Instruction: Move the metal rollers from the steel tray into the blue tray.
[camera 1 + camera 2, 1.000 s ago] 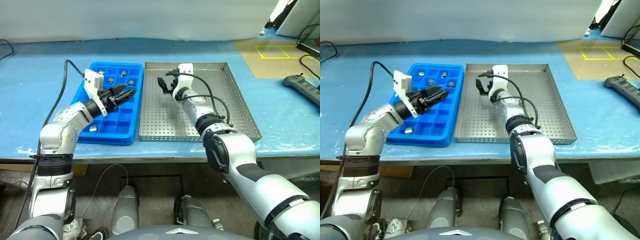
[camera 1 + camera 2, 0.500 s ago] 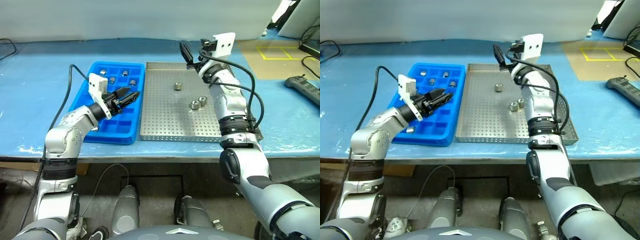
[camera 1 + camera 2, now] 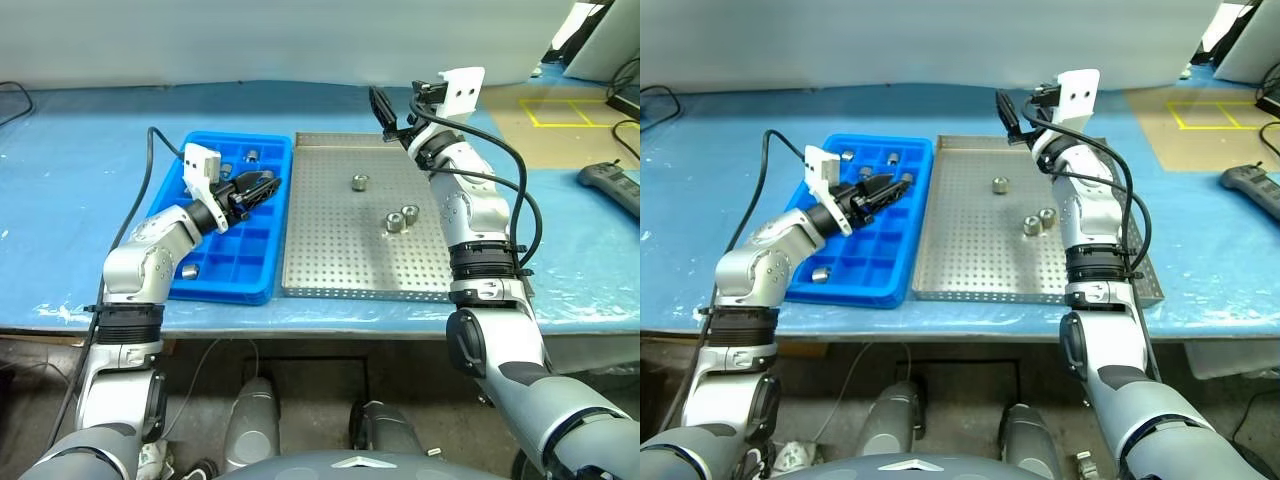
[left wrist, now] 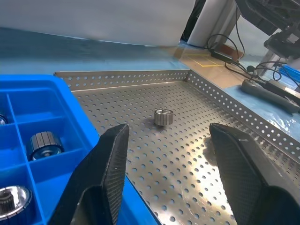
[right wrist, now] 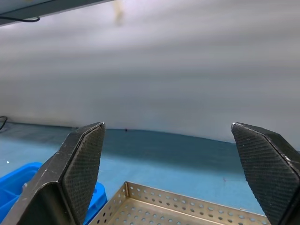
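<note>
The steel tray (image 3: 330,270) lies mid-table with three metal rollers on it: one alone (image 3: 360,183) and a pair (image 3: 402,219) to its right. The blue tray (image 3: 262,262) sits against its left side with several rollers (image 3: 188,271) in its compartments. My left gripper (image 3: 264,186) hovers over the blue tray's right part, open and empty; its wrist view looks past the fingers (image 4: 108,164) at the lone roller (image 4: 163,117). My right gripper (image 3: 385,108) is raised above the steel tray's far edge, open wide and empty, with its fingers (image 5: 82,161) far apart.
A blue cover spreads over the table (image 3: 70,160). At the far right lies a black power strip (image 3: 612,187) with cables. A tan patch with yellow tape marks (image 3: 550,112) is beyond it. A white wall (image 5: 164,70) closes off the back.
My right gripper rose from low over the steel tray up to its far edge, uncovering the three rollers. The left gripper stays over the blue tray. The camera view has shifted slightly.
</note>
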`<control>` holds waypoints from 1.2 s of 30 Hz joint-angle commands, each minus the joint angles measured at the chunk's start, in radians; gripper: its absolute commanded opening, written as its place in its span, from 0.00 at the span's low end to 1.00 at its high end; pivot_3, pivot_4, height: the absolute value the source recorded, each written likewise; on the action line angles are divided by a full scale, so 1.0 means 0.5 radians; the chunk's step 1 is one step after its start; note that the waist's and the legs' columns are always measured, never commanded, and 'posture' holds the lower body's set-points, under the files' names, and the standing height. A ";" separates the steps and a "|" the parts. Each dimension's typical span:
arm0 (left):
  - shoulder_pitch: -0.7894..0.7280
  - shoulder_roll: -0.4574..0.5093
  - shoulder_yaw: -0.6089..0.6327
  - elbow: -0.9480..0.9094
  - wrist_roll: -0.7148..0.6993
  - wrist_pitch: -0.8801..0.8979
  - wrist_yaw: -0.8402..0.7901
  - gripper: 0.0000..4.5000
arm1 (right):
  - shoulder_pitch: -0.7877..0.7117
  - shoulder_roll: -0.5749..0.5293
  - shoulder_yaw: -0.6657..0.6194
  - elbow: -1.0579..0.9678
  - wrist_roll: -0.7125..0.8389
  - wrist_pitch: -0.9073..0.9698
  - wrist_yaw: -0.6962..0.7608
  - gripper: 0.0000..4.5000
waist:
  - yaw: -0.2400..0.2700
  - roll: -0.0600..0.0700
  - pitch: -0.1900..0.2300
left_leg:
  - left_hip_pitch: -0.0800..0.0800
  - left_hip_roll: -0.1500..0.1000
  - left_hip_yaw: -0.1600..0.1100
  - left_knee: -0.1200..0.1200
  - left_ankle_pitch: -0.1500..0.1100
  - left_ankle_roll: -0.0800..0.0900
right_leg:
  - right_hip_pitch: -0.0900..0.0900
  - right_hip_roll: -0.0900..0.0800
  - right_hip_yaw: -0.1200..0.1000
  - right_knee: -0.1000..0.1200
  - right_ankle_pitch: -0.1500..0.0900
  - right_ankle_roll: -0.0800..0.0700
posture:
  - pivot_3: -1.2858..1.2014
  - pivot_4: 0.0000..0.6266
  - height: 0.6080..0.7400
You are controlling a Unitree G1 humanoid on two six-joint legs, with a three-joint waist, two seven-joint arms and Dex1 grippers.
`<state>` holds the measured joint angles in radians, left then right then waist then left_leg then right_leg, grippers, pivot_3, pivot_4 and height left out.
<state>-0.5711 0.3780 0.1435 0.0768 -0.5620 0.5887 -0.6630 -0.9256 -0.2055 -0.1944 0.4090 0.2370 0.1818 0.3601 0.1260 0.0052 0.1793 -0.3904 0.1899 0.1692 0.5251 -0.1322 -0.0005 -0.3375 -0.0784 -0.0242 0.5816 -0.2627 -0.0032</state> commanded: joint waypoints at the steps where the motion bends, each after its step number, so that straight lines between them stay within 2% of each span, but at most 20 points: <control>1: -0.049 -0.011 -0.010 -0.006 0.011 -0.036 -0.014 0.64 | 0.008 -0.022 -0.001 -0.116 0.027 0.004 -0.017 1.00 | -0.001 0.001 -0.001 | -0.007 -0.001 -0.001 0.013 -0.011 0.001 | -0.005 0.000 0.000 0.016 -0.008 0.003 | 0.53 0.24 1.00; 5: -0.056 -0.020 -0.013 -0.004 0.015 -0.033 -0.023 0.64 | 0.030 -0.021 0.006 -0.134 0.028 0.014 -0.029 1.00 | -0.006 0.003 -0.004 | -0.080 0.001 -0.031 0.094 -0.044 -0.007 | -0.065 0.006 -0.001 0.088 -0.032 0.001 | 0.53 0.24 1.00; 6: -0.054 -0.022 -0.015 -0.007 0.016 -0.031 -0.024 0.64 | 0.034 -0.020 0.008 -0.137 0.027 0.016 -0.032 1.00 | -0.007 0.003 -0.004 | -0.097 0.004 -0.042 0.110 -0.049 -0.010 | -0.074 0.009 -0.004 0.094 -0.037 0.002 | 0.53 0.24 1.00; 8: -0.051 -0.025 -0.014 -0.009 0.009 -0.021 -0.025 0.64 | 0.042 -0.019 0.008 -0.147 0.030 0.022 -0.035 1.00 | -0.006 0.003 -0.004 | -0.114 0.003 -0.043 0.122 -0.050 -0.010 | -0.099 0.007 -0.002 0.120 -0.037 0.002 | 0.53 0.24 1.00; 10: -0.047 -0.028 -0.018 -0.009 0.007 -0.013 -0.024 0.64 | 0.055 -0.023 0.003 -0.139 0.029 0.025 -0.040 1.00 | -0.007 0.003 -0.004 | -0.126 0.009 -0.044 0.135 -0.049 -0.012 | -0.104 0.007 -0.001 0.121 -0.040 0.003 | 0.53 0.24 1.00; 13: -0.048 -0.035 -0.024 -0.001 0.014 -0.018 -0.020 0.64 | 0.069 -0.047 -0.007 0.000 -0.006 0.033 -0.066 1.00 | -0.010 0.003 -0.004 | -0.118 0.011 -0.044 0.140 -0.049 -0.023 | -0.101 0.002 -0.002 0.124 -0.039 0.003 | 0.53 0.24 1.00; 16: -0.054 -0.044 -0.020 0.007 0.010 -0.018 -0.019 0.64 | 0.071 -0.030 -0.007 0.137 0.002 0.023 -0.062 1.00 | -0.007 0.003 -0.003 | -0.085 0.021 -0.043 0.134 -0.037 -0.036 | -0.070 0.001 -0.002 0.122 -0.034 0.000 | 0.53 0.24 1.00; 17: -0.057 -0.046 -0.020 0.008 0.009 -0.016 -0.018 0.64 | 0.066 -0.014 0.009 0.178 -0.003 0.003 -0.053 1.00 | -0.008 0.002 -0.003 | -0.071 0.022 -0.038 0.127 -0.033 -0.043 | -0.061 -0.003 -0.001 0.121 -0.037 -0.011 | 0.53 0.24 1.00; 20: -0.062 -0.042 -0.021 0.011 0.014 -0.016 -0.017 0.64 | 0.025 0.034 0.037 0.294 -0.015 -0.032 -0.055 1.00 | -0.008 0.001 -0.003 | -0.051 0.009 -0.029 0.096 -0.017 -0.062 | -0.058 -0.018 0.003 0.121 -0.031 -0.016 | 0.53 0.24 1.00; 22: -0.066 -0.036 -0.018 0.012 0.016 -0.014 -0.016 0.64 | 0.006 0.067 0.049 0.321 -0.009 -0.049 -0.044 1.00 | -0.009 0.001 -0.003 | -0.050 0.008 -0.029 0.086 -0.005 -0.062 | -0.062 -0.018 0.001 0.122 -0.027 -0.021 | 0.54 0.24 1.00; 27: -0.061 -0.025 -0.010 -0.011 0.008 -0.001 -0.014 0.64 | -0.035 0.118 0.071 0.499 -0.023 -0.092 -0.011 1.00 | -0.012 0.001 -0.003 | -0.069 0.000 -0.033 0.078 0.015 -0.027 | -0.080 -0.015 -0.004 0.123 -0.025 -0.022 | 0.54 0.24 1.00; 33: -0.066 -0.025 -0.004 -0.028 -0.003 0.016 -0.008 0.64 | -0.213 0.143 0.036 1.082 -0.046 -0.216 -0.002 1.00 | -0.012 0.001 -0.003 | -0.100 0.000 -0.036 0.085 0.013 -0.021 | -0.104 -0.015 -0.010 0.125 -0.020 -0.017 | 0.54 0.24 1.00; 36: -0.068 -0.028 -0.018 -0.026 0.004 0.018 -0.010 0.64 | -0.339 0.137 0.032 1.441 -0.109 -0.332 -0.080 1.00 | -0.015 0.002 -0.003 | -0.103 0.000 -0.036 0.087 0.012 -0.019 | -0.108 -0.015 -0.011 0.127 -0.020 -0.017 | 0.54 0.24 1.00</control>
<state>-0.5868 0.3577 0.1257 0.1011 -0.5511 0.5993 -0.6665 -1.0483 -0.1327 -0.1669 1.0937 0.1921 0.0637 0.3369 0.1185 0.0059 0.1777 -0.4423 0.1901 0.1511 0.5685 -0.1263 -0.0099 -0.3918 -0.0860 -0.0299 0.6452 -0.2727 -0.0119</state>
